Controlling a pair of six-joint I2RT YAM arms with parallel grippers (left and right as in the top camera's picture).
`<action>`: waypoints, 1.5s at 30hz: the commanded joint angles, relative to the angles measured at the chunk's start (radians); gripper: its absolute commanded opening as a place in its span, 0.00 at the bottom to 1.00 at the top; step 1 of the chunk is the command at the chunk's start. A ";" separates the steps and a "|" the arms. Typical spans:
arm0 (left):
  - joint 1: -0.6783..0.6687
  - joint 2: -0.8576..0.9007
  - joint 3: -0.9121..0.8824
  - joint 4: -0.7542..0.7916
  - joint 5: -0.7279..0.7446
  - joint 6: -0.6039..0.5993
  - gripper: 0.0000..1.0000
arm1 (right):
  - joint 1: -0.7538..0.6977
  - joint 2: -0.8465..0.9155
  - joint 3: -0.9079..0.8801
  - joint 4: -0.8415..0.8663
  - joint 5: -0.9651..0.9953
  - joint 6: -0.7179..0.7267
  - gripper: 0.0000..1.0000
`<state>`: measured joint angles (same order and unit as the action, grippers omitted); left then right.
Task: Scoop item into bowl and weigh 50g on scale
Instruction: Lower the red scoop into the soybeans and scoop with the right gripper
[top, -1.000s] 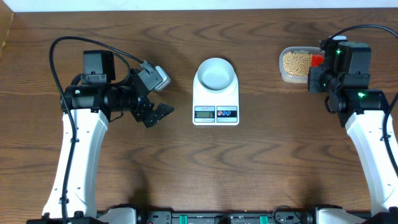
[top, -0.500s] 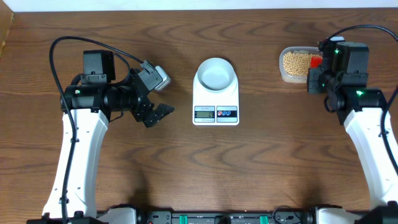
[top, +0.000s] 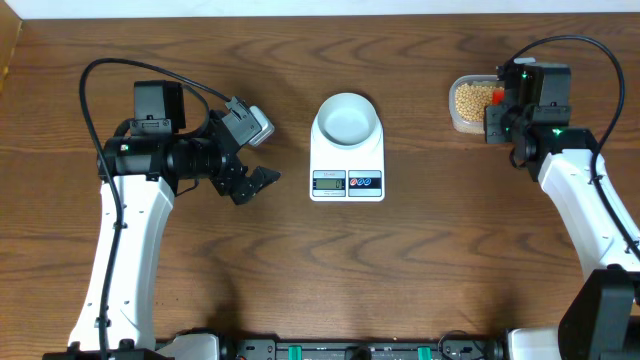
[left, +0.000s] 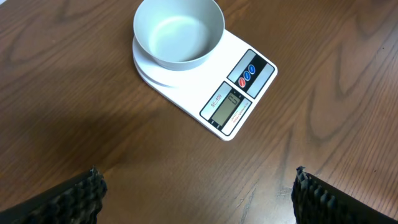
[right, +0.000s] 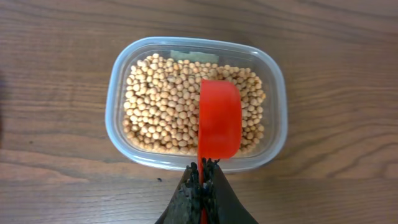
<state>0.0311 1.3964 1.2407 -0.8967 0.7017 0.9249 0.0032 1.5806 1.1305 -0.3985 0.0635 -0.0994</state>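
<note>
The pale bowl (top: 347, 117) (left: 179, 33) stands empty on the white scale (top: 347, 172) (left: 241, 93) at the table's middle. The beige-yellow beans (top: 476, 97) (right: 163, 106) fill a clear plastic container (top: 456, 118) (right: 118, 130) at the far right. My right gripper (top: 500, 105) (right: 203, 171) is shut on the handle of a red scoop (right: 219, 118), whose cup hangs over the beans, on its side. My left gripper (top: 255, 182) (left: 196, 186) is open and empty, left of the scale.
Black cables loop off both arms (top: 120, 70). The table's far edge (top: 300, 15) runs along the top of the overhead view.
My right gripper has moved down with the red scoop, keeping it over the container of beans. The left arm has not moved.
</note>
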 joint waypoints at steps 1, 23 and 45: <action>0.000 -0.011 0.018 -0.003 0.011 0.017 0.98 | 0.002 0.029 0.008 0.005 -0.063 0.010 0.01; 0.000 -0.011 0.018 -0.003 0.011 0.017 0.98 | -0.222 0.111 0.008 0.044 -0.465 0.279 0.01; 0.000 -0.011 0.018 -0.003 0.011 0.017 0.98 | -0.304 0.204 0.008 0.040 -0.588 0.403 0.01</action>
<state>0.0311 1.3964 1.2407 -0.8967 0.7017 0.9249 -0.2649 1.7611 1.1381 -0.3462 -0.4957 0.2394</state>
